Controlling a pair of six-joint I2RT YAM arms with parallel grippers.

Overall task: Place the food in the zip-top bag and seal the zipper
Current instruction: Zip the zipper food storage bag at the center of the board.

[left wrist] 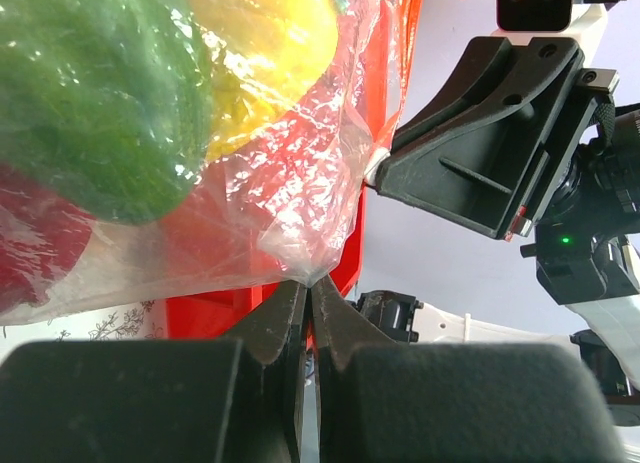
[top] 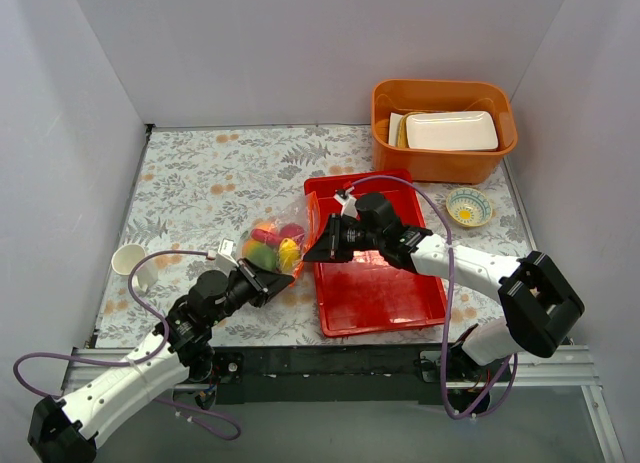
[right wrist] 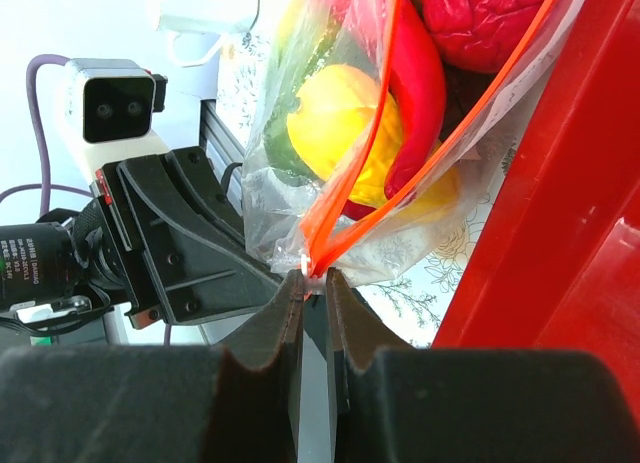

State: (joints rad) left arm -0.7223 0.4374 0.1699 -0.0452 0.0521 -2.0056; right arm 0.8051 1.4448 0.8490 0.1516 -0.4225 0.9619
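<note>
The zip-top bag [top: 270, 245] lies on the patterned tablecloth just left of the red tray, with the food inside: green [left wrist: 90, 93], yellow [right wrist: 335, 123] and red [right wrist: 425, 83] pieces. My left gripper [left wrist: 308, 283] is shut on a corner of the clear plastic at the bag's near side [top: 284, 277]. My right gripper [right wrist: 315, 275] is shut on the end of the zipper [right wrist: 362, 153], whose two orange-red strips spread apart above the jaws, leaving the mouth open. The two grippers face each other closely at the bag's near right corner [top: 308, 254].
The red tray [top: 375, 283] lies right of the bag, under my right arm. An orange tub [top: 440, 158] with a white foam tray [top: 450, 131] stands at the back right, and a small patterned bowl [top: 469, 206] is beside it. A white cup [top: 132, 263] stands at the left.
</note>
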